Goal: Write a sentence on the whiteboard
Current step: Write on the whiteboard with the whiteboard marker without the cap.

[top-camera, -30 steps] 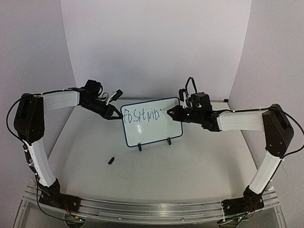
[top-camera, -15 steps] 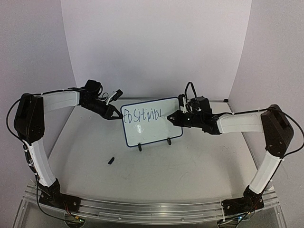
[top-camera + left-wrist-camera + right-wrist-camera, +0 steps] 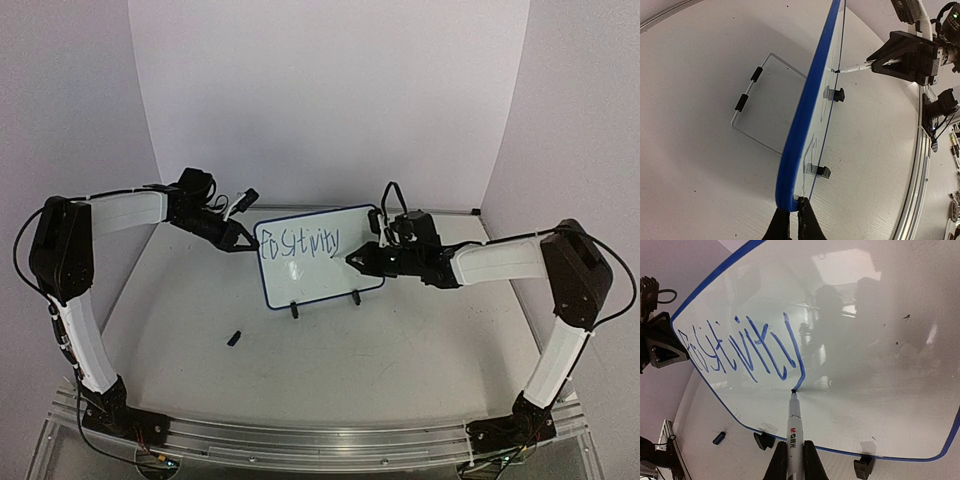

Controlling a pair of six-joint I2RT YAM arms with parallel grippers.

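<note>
The whiteboard (image 3: 330, 275) stands on two black clip feet mid-table. One line of blue writing (image 3: 298, 243), reading roughly "Positivity", runs along its top; the rest of the sentence is not there. My left gripper (image 3: 246, 243) is shut on the board's upper left edge; in the left wrist view the fingertips (image 3: 803, 216) pinch the blue frame (image 3: 807, 105). My right gripper (image 3: 358, 257) is shut on a white marker (image 3: 794, 436). Its tip (image 3: 793, 391) touches the board at the bottom of the last letter's tail (image 3: 799, 357).
A small dark marker cap (image 3: 233, 338) lies on the table in front of the board, also in the right wrist view (image 3: 718, 438). A wire stand (image 3: 757, 100) lies behind the board. An aluminium rail (image 3: 320, 435) runs along the near edge.
My right gripper has moved down and left along the board with the marker, adding the last letter with its tail. The left gripper has not moved.
</note>
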